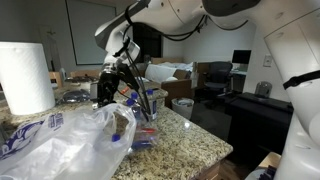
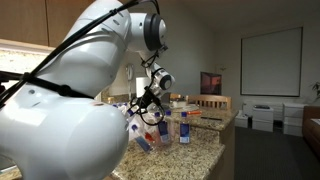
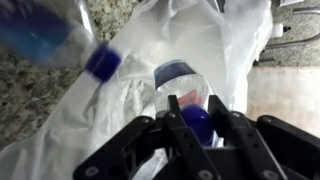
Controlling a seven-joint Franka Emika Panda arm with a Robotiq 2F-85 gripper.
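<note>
Pincer point(image 3: 197, 118) clasps bottle point(image 3: 182, 90) above plastic bag point(image 3: 115, 115).

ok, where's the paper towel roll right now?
Far left in an exterior view: the paper towel roll stands upright on the granite counter, just behind the crumpled plastic bag.

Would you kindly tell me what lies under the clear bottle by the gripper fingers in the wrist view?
A crumpled white plastic bag lies under the bottle, spread over the granite counter. Whatever is inside or beneath the bag there is covered.
</note>
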